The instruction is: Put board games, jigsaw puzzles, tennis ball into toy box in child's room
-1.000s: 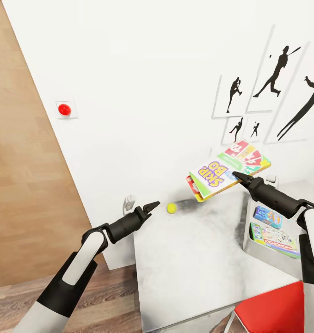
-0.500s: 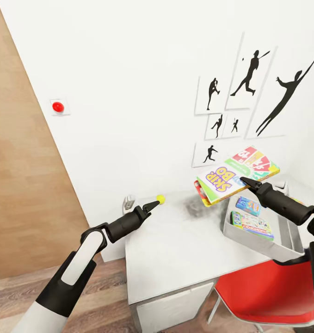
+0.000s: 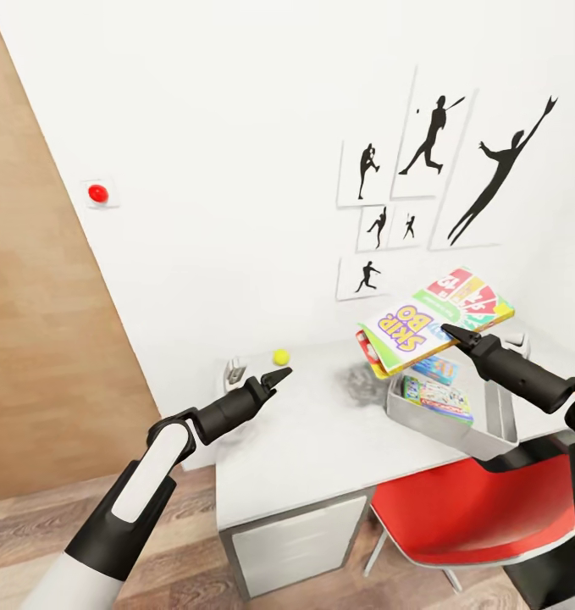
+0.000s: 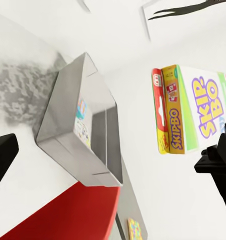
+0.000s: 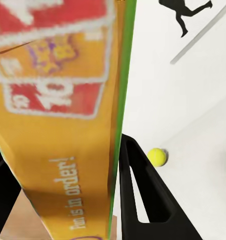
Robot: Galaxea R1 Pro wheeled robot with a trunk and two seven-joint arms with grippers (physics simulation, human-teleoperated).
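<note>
White wall (image 3: 236, 127) behind with black sports silhouettes (image 3: 431, 169) and a red button (image 3: 98, 194); wood panel (image 3: 33, 339) on the left, wood floor (image 3: 185, 542) below.

Worktop (image 3: 321, 440) is white and stands against the wall. Red chair (image 3: 482, 517) sits tucked at its front right.

Toy box (image 3: 444, 415): grey tray at the right end of the worktop, with two flat boxes (image 3: 439, 394) already lying inside. Left wrist view shows the toy box (image 4: 83, 125) from the side, colourful print visible within, chair seat just below it.

Skip-Bo box (image 3: 435, 326): in the air above the toy box's left-rear part, tilted, lid facing up, not touching the toy box. Left wrist view shows the Skip-Bo box (image 4: 193, 107) edge-on, clear of the toy box.

Right gripper (image 3: 450, 332): fingers clamped on the Skip-Bo box's near edge. Right wrist view confirms it: one dark finger (image 5: 143, 195) pressed against the box (image 5: 58, 115), the other at the opposite face.

Left gripper (image 3: 280, 374): hovers over the worktop's left part, holding nothing; fingers look apart in the head view.

Tennis ball (image 3: 280, 357): yellow, on the worktop at the rear left near the wall, just beyond the left gripper's tips, well apart from the toy box. Also seen past the right fingers as the ball (image 5: 157, 156).
</note>
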